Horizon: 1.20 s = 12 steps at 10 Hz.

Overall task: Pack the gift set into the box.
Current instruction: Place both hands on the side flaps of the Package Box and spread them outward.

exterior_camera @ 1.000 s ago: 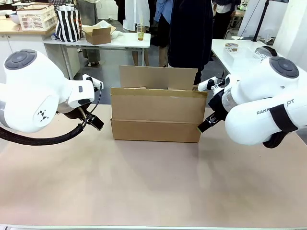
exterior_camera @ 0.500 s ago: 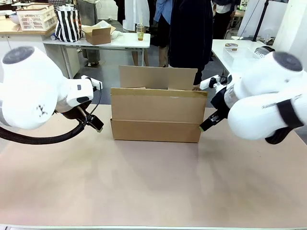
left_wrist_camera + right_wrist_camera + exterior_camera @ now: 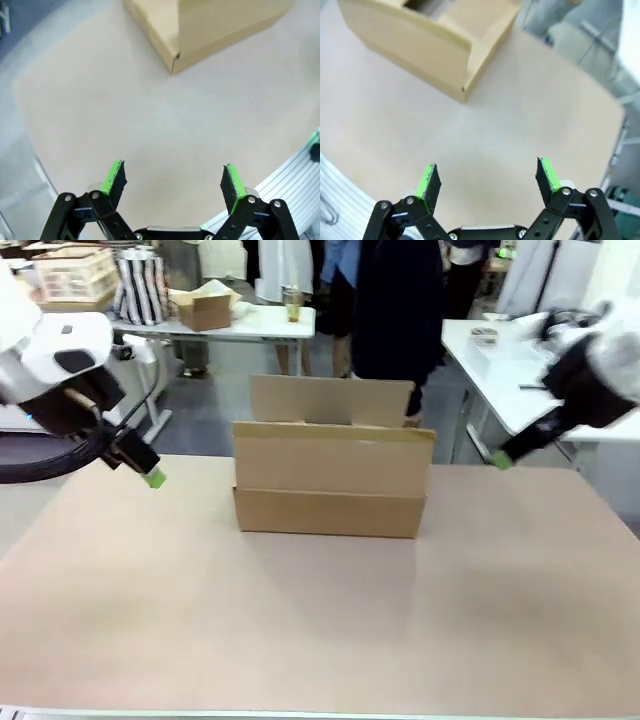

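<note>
**Box mid-table, both grippers open and off to the sides**

Starting on your left: the left gripper hangs above the table near its left edge, tips pointing down and to the right. It's well apart from the box, not touching anything. In the left wrist view its two fingers are spread wide with just bare table between them. A box corner sits up at the top of that view, well past the fingertips.

Middle: one box, plain brown cardboard, sitting flat on the table toward the far side, about centred. The top is open. You can count two long flaps standing up, the near one and the far one behind it. I can't tell from the front how the short end flaps stand, or what's inside. A person in dark clothes stands right behind it.

Right: the right gripper is up off the table past the box's right end, tips angled down and to the left, clear of the cardboard. In the right wrist view its fingers are also wide apart, nothing held. There the box is at the top left, one corner pointing toward the gripper with open table in between.

Count: one box, two grippers, two green pads on each.
</note>
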Available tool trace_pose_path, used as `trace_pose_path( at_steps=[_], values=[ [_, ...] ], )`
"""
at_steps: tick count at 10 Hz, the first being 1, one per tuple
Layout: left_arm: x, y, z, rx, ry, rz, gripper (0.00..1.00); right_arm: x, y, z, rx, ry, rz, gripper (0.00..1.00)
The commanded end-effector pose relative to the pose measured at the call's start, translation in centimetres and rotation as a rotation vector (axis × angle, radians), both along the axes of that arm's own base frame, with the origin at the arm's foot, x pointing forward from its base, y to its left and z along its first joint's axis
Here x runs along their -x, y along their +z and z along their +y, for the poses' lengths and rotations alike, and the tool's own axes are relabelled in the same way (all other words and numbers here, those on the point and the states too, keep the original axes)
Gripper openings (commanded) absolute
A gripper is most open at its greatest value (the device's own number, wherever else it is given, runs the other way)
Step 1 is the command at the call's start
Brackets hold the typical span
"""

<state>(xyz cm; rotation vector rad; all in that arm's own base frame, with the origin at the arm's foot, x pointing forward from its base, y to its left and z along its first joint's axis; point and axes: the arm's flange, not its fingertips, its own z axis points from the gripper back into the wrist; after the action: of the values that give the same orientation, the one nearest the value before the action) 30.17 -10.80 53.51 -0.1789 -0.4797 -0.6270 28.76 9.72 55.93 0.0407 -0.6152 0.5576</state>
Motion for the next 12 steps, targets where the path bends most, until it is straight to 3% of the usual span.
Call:
trace_pose_path(
  at_steps=[1, 2, 3, 4, 5, 6, 7, 8, 10, 12],
  values=[
    [-1.9, -3.4, -0.1, -0.020, 0.020, 0.101, 1.00, -2.5, -3.4, 0.7, 0.010, 0.001, 0.086, 1.00],
    [-1.9, -3.4, -0.1, -0.020, 0.020, 0.101, 1.00, -2.5, -3.4, 0.7, 0.010, 0.001, 0.086, 1.00],
    [-1.9, -3.4, -0.1, -0.020, 0.020, 0.101, 1.00, 1.2, 0.8, -0.3, -0.002, 0.001, -0.012, 1.00],
    [0.2, -0.5, 0.2, -0.008, 0.006, 0.026, 1.00, -0.5, -0.7, -0.3, -0.122, 0.011, 0.113, 1.00],
    [0.1, -0.8, 1.4, 0.132, -0.149, 0.101, 1.00, -1.1, -1.1, -1.2, -0.293, 0.033, 0.197, 1.00],
    [0.1, -1.0, 3.4, 0.308, -0.236, 0.160, 1.00, -1.6, -0.9, -2.5, -0.488, -0.019, 0.345, 1.00],
    [0.0, -1.4, 5.2, 0.451, -0.301, 0.189, 1.00, -2.0, -0.8, -3.9, -0.610, -0.075, 0.502, 1.00],
    [-0.1, -2.0, 6.7, 0.625, -0.365, 0.205, 1.00, -2.2, -0.8, -5.3, -0.752, -0.048, 0.589, 1.00],
    [-0.7, -3.3, 8.9, 0.949, -0.440, 0.237, 1.00, -3.0, -1.0, -8.2, -1.048, -0.005, 0.643, 1.00],
    [-1.2, -3.9, 8.5, 1.107, -0.385, 0.222, 1.00, -4.2, -2.1, -9.5, -1.199, -0.036, 0.668, 1.00]
  ],
)
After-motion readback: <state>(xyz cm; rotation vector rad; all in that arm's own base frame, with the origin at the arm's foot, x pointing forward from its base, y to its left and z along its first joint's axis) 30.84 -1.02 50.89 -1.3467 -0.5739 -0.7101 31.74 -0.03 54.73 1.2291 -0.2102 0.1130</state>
